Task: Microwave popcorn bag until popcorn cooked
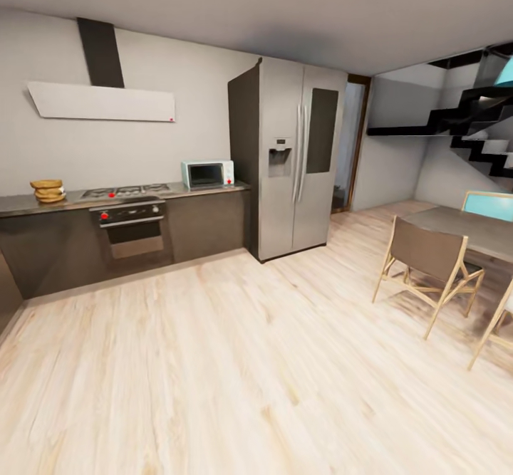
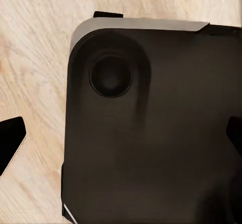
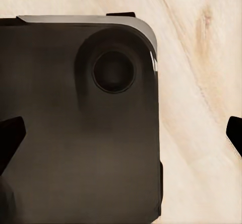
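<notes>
Both grippers hung open and empty over your base (image 2: pixel 151 148), since the popcorn bag (image 1: pixel 48 191) and microwave (image 1: pixel 207 174) sat far across the floor (image 1: pixel 235 361).

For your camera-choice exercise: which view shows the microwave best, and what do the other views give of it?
The head view: the microwave sits whole on the countertop, between hob and fridge, though small and far. Both wrist views look down at the robot's dark base and wooden floor instead.
</notes>
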### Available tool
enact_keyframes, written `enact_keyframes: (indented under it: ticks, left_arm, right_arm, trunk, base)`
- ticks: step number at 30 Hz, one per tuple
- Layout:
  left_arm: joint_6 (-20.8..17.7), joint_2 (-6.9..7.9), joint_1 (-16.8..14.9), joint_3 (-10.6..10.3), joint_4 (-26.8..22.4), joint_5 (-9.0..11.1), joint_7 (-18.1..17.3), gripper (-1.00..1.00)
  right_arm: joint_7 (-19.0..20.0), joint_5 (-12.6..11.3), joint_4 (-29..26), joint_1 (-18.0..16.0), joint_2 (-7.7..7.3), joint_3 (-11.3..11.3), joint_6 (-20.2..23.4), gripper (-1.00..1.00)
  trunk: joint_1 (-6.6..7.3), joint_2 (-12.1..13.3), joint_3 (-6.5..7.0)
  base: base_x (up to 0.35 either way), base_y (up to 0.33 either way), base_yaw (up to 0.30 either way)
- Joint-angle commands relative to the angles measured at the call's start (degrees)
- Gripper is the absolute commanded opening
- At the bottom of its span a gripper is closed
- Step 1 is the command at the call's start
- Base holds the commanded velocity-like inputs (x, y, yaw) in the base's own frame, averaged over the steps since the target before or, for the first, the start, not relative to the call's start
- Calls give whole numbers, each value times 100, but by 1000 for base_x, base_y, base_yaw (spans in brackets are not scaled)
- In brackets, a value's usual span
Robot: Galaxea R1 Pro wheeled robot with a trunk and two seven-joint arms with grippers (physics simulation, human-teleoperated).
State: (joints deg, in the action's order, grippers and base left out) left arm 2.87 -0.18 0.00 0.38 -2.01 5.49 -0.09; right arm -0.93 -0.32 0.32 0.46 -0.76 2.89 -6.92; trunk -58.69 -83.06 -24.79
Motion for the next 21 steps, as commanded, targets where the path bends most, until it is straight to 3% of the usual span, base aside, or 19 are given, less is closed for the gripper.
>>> enact_keyframes:
  ticks: [1, 21]
  left_arm:
    - [12, 0, 0, -1, -1, 57, -1, 100]
    - [12, 1, 0, -1, -1, 57, 0, 100]
  right_arm:
    - [-4, -3, 4, -2, 4, 27, -27, 100]
    - [-4, -3, 4, -2, 4, 27, -20, 100]
  trunk:
    - [-4, -2, -4]
    - [-4, -2, -4]
  base:
    - [323, 0, 0]
    - [324, 0, 0]
